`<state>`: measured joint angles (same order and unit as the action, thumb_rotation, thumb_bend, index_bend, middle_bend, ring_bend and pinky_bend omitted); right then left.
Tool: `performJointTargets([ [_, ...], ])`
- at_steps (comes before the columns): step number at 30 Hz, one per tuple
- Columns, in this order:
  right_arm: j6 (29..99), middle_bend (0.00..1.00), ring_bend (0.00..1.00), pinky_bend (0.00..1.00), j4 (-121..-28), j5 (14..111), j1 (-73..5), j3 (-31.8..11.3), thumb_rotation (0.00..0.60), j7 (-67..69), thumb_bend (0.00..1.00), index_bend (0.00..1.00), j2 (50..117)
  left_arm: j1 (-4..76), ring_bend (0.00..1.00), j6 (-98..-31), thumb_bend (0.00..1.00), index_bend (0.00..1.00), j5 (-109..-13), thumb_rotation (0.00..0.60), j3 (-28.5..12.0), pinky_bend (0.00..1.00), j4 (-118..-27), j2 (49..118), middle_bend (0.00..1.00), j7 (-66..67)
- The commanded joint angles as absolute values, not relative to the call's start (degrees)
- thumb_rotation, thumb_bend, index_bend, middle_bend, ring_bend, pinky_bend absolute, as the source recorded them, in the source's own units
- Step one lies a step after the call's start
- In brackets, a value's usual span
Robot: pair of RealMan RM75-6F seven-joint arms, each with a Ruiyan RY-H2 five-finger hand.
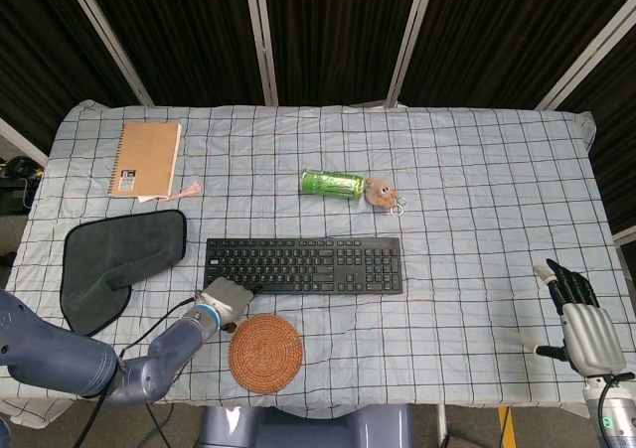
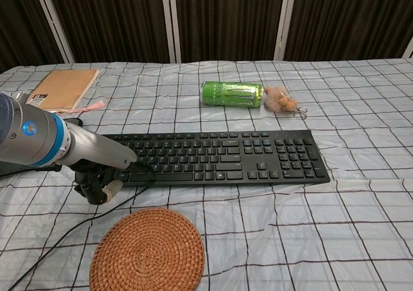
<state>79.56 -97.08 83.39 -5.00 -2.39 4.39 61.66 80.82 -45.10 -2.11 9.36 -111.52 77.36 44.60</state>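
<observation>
My left hand [image 1: 223, 300] [image 2: 103, 179] is at the near-left corner of the black keyboard [image 1: 308, 265] [image 2: 226, 157]. Its dark fingers [image 2: 139, 171] lie over the front-left keys with the thumb just at the near edge. The keyboard lies flat on the checked tablecloth [image 1: 467, 220]. My right hand [image 1: 581, 319] hovers at the table's near-right edge, far from everything, with its fingers stretched out and nothing in it. The chest view does not show it.
A round woven coaster [image 1: 265, 354] [image 2: 148, 252] lies just right of the left hand. A green can [image 1: 332, 183] [image 2: 232, 93] lies on its side beside a small plush keychain [image 1: 378, 192] [image 2: 281, 99]. A notebook [image 1: 146, 158] and a dark cloth [image 1: 114, 259] are at the left. A black cable [image 2: 64, 239] trails near the left.
</observation>
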Motion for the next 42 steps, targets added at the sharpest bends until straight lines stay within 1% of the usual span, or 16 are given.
performJointTargets([
  [1, 80.0, 0.00, 0.00, 0.01, -96.9, 83.5, -4.9, -2.5, 0.600, 4.2, 0.10, 0.07, 61.8, 80.8, 0.72, -45.9, 0.83, 0.04, -3.1, 0.600, 9.4, 0.49, -111.9, 76.9, 0.81, 43.8],
  [7, 80.2, 0.00, 0.00, 0.01, -96.7, 83.4, -4.8, -2.6, 0.600, 4.2, 0.10, 0.07, 61.9, 80.4, 0.71, -47.8, 0.82, 0.04, -5.3, 0.600, 8.4, 0.49, -113.8, 74.1, 0.80, 41.6],
  [10, 80.2, 0.00, 0.00, 0.01, -96.6, 83.4, -4.8, -2.6, 0.600, 4.0, 0.10, 0.07, 62.0, 79.5, 0.65, -50.4, 0.83, 0.04, -8.3, 0.600, 8.0, 0.45, -116.0, 71.8, 0.75, 40.5],
  [13, 80.3, 0.00, 0.00, 0.01, -96.5, 83.5, -4.8, -2.6, 0.600, 3.6, 0.10, 0.07, 62.1, 76.7, 0.45, -56.0, 0.78, 0.01, -13.4, 0.600, 8.4, 0.34, -120.6, 68.2, 0.52, 38.4],
  [14, 80.3, 0.00, 0.00, 0.01, -96.5, 83.5, -4.8, -2.6, 0.600, 3.4, 0.10, 0.07, 62.2, 74.8, 0.35, -59.6, 0.73, 0.00, -16.9, 0.600, 9.2, 0.29, -123.1, 66.6, 0.40, 37.8],
  [15, 80.3, 0.00, 0.00, 0.01, -96.5, 83.5, -4.8, -2.6, 0.600, 3.3, 0.10, 0.07, 62.2, 73.3, 0.26, -62.0, 0.67, 0.00, -19.4, 0.600, 9.9, 0.24, -124.5, 65.8, 0.28, 37.4],
  [16, 80.3, 0.00, 0.00, 0.01, -96.5, 83.5, -4.9, -2.6, 0.600, 3.1, 0.10, 0.07, 62.2, 71.6, 0.19, -64.9, 0.61, 0.00, -22.4, 0.600, 10.8, 0.20, -126.0, 64.9, 0.20, 37.1],
  [17, 80.3, 0.00, 0.00, 0.01, -96.5, 83.5, -4.9, -2.6, 0.600, 3.0, 0.10, 0.07, 62.2, 69.6, 0.10, -68.3, 0.53, 0.00, -25.7, 0.600, 11.9, 0.13, -127.3, 64.2, 0.10, 36.6],
  [18, 80.4, 0.00, 0.00, 0.01, -96.5, 83.6, -4.9, -2.6, 0.600, 2.8, 0.10, 0.07, 62.3, 67.1, 0.04, -72.2, 0.44, 0.00, -29.4, 0.600, 13.3, 0.07, -128.5, 63.5, 0.04, 36.0],
  [19, 80.5, 0.00, 0.00, 0.01, -96.5, 83.6, -4.8, -2.7, 0.600, 2.6, 0.10, 0.07, 62.3, 63.2, 0.01, -77.5, 0.39, 0.00, -35.2, 0.600, 15.7, 0.04, -129.8, 62.9, 0.01, 35.4],
  [21, 80.6, 0.00, 0.00, 0.01, -96.6, 83.6, -4.8, -2.6, 0.600, 2.3, 0.10, 0.07, 62.4, 57.7, 0.00, -84.5, 0.26, 0.00, -43.2, 0.600, 19.0, 0.00, -129.8, 62.7, 0.00, 34.7],
  [23, 80.8, 0.00, 0.00, 0.01, -96.6, 83.6, -4.8, -2.7, 0.600, 2.0, 0.10, 0.07, 62.5, 50.5, 0.00, -92.2, 0.19, 0.00, -52.7, 0.600, 22.9, 0.00, -127.9, 63.2, 0.00, 32.5],
  [28, 81.2, 0.00, 0.00, 0.01, -96.7, 83.8, -4.7, -2.8, 0.600, 1.1, 0.10, 0.07, 62.7, 36.5, 0.00, -103.9, 0.13, 0.00, -66.6, 0.600, 28.0, 0.00, -119.3, 65.1, 0.00, 25.3],
  [31, 81.8, 0.00, 0.00, 0.01, -96.6, 84.1, -4.6, -2.9, 0.600, 0.6, 0.10, 0.07, 63.0, 29.8, 0.00, -108.4, 0.10, 0.00, -70.6, 0.600, 28.7, 0.00, -112.1, 66.8, 0.00, 21.8],
  [35, 82.5, 0.00, 0.00, 0.01, -96.3, 85.2, -4.6, -2.8, 0.600, 0.4, 0.10, 0.07, 63.3, 23.9, 0.00, -111.3, 0.10, 0.00, -72.9, 0.600, 27.5, 0.00, -104.6, 68.6, 0.00, 18.1],
  [42, 83.1, 0.00, 0.00, 0.01, -95.5, 86.6, -4.7, -2.5, 0.600, 0.2, 0.10, 0.07, 64.0, 19.3, 0.00, -112.2, 0.10, 0.00, -75.7, 0.600, 24.8, 0.00, -99.7, 69.8, 0.00, 15.8],
])
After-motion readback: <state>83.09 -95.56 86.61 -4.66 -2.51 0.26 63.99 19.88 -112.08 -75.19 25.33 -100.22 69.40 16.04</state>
